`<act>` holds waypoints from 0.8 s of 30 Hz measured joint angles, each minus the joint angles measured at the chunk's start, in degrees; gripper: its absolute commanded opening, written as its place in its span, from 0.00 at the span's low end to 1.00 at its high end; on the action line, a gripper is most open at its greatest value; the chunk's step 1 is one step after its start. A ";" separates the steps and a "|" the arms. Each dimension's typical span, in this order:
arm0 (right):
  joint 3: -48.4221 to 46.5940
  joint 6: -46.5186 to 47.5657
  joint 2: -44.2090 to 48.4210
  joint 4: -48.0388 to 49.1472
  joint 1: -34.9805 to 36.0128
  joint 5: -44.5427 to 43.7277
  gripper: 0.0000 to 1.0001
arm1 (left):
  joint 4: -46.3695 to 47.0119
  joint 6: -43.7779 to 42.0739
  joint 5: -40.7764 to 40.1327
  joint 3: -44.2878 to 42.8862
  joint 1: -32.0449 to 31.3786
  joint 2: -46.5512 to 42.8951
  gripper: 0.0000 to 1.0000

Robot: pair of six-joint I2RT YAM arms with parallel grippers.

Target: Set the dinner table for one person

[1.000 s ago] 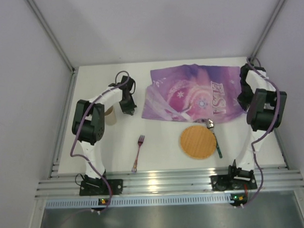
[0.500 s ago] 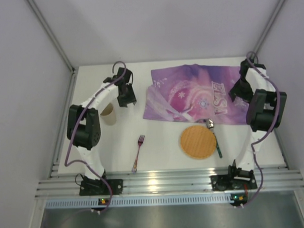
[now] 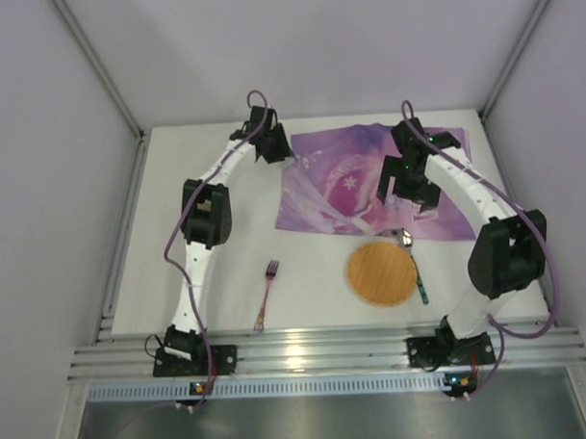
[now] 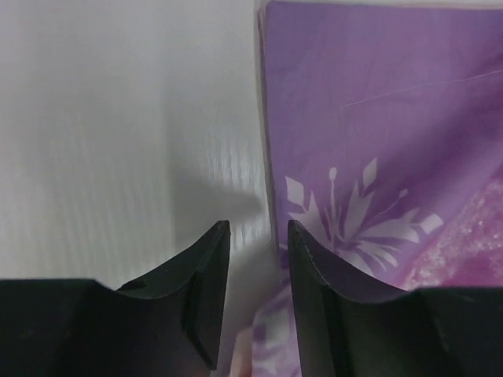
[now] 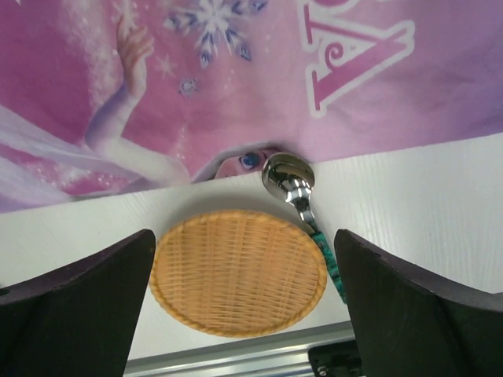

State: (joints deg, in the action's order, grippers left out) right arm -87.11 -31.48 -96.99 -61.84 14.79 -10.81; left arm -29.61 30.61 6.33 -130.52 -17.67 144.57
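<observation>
1. We see the counter as a large, flat, plain white rectangle with a matte finish.
2. It lies level and fills the middle of the overhead view, closed in by pale walls on its left, right and far sides.
3. A ribbed aluminium rail runs along its near edge, and a narrower strip of the same metal borders its left side.
4. In the wrist views, we make out a faint grain of fine parallel lines in the white surface.
</observation>
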 measured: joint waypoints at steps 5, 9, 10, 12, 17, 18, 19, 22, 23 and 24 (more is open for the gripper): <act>6.43 0.50 3.58 -1.36 0.81 1.03 0.96 | 9.16 5.03 7.48 -3.08 0.02 6.64 0.34; 9.07 1.03 6.16 -1.84 0.79 0.83 0.96 | 13.60 8.41 11.85 -3.30 -0.24 7.82 0.32; 9.55 1.05 6.64 -1.84 0.79 0.79 0.95 | 14.08 8.94 12.52 -3.28 -0.31 7.85 0.32; 10.40 1.05 7.41 -1.86 0.81 0.83 0.95 | 15.85 10.12 13.64 -3.06 -0.48 7.82 0.33; 11.37 0.87 7.50 -1.70 0.79 1.31 0.94 | 16.87 12.63 12.68 -3.98 -0.92 8.35 0.28; 11.32 0.85 7.45 -1.64 0.79 1.38 0.94 | 14.60 12.83 11.47 -6.75 -0.98 9.40 0.28; 11.21 0.85 7.45 -1.66 0.79 1.49 0.94 | 12.66 12.90 10.12 -10.05 -1.03 10.88 0.30; 10.08 0.87 6.95 -2.08 0.79 1.60 0.94 | 8.22 12.94 5.27 -13.68 -0.98 12.46 0.36; 9.33 0.87 6.71 -2.16 0.79 1.64 0.94 | 6.78 12.83 3.63 -13.75 -0.94 12.46 0.38; 8.57 0.87 6.45 -2.19 0.79 1.68 0.94 | 5.49 12.79 2.01 -13.75 -0.87 12.46 0.38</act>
State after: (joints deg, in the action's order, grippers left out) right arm -78.54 -30.61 -90.54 -64.03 15.57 -9.13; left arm -24.12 43.40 8.34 -144.27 -18.55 157.03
